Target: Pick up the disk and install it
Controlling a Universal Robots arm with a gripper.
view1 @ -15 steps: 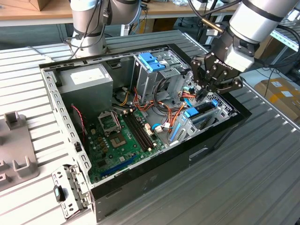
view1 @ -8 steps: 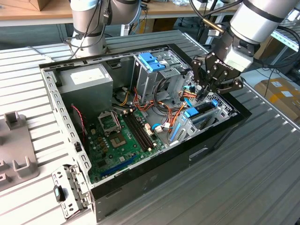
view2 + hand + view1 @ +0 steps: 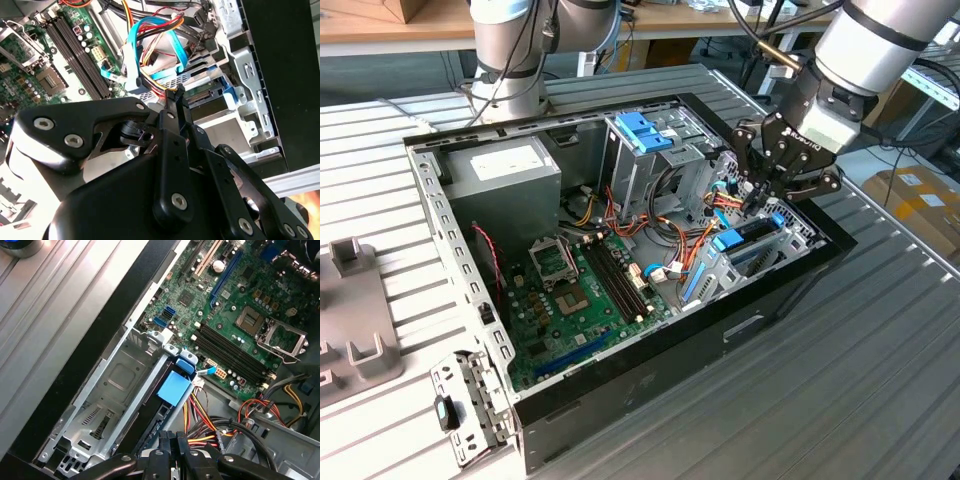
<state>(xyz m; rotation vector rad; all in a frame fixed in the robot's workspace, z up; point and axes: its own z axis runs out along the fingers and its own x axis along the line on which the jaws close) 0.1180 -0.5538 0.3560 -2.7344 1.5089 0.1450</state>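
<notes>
The disk (image 3: 748, 243) already sits slotted in the metal bay (image 3: 112, 405) at the right end of the computer case (image 3: 620, 390), with the gripper (image 3: 757, 200) jaws closed clear of it, seating seemingly unfinished

1. Computer case (image 3: 650, 395) lies open on the slatted table (image 3: 840, 400), motherboard (image 3: 582, 300) flat in its floor
2. Power supply (image 3: 505, 165) sits in the far corner toward the exterior view's left
3. Drive cage (image 3: 645, 160) stands at the far wall, right of the power supply
4. Disk (image 3: 745, 240) sits in the bay (image 3: 107, 405) at the case's right end, beside the motherboard
5. Gripper (image 3: 757, 195) hangs directly over the disk
</notes>
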